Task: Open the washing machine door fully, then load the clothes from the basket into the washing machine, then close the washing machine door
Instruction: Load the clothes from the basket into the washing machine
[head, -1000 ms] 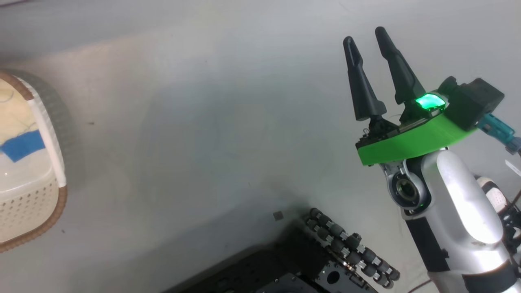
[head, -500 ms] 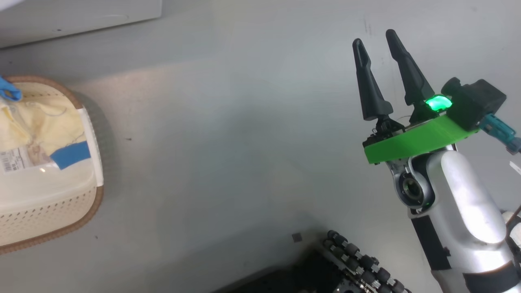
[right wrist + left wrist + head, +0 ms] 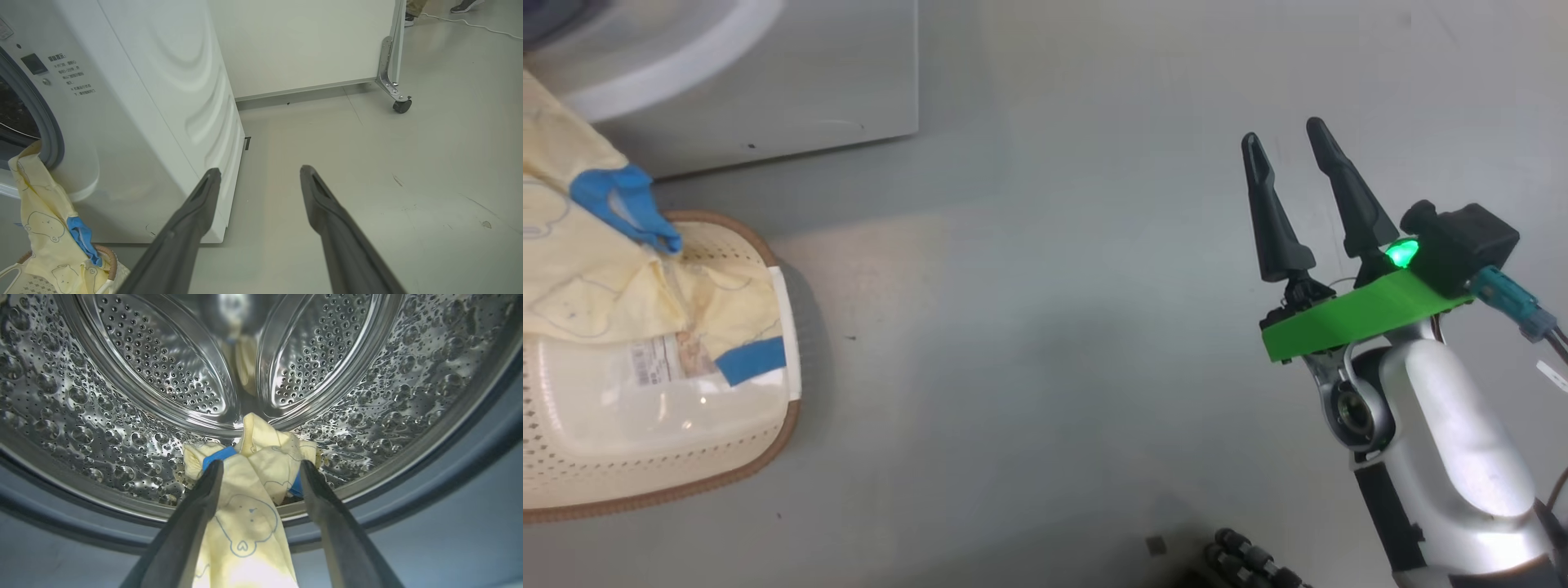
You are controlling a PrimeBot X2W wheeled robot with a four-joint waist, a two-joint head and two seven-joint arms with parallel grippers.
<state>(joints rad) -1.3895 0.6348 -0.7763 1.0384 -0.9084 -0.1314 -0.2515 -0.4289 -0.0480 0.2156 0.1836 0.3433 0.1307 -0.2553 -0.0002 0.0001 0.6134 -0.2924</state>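
L gripper (image 3: 259,473) at mouth of washer (image 3: 163,102) drum (image 3: 122,428), jaws spread wide, clothes (image 3: 253,522) lying between them: part in drum, rest trailing down to basket (image 3: 768,441) at left. R gripper (image 3: 1282,135) jaws spread, empty, over floor (image 3: 1045,327) at right.

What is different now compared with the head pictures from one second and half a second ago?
The head camera moved: its whole view slid left and up, bringing the washing machine front and more of the basket and the clothes into it. No thing itself visibly moved, and nothing was taken hold of or let go. The right gripper stays open and empty above the floor.
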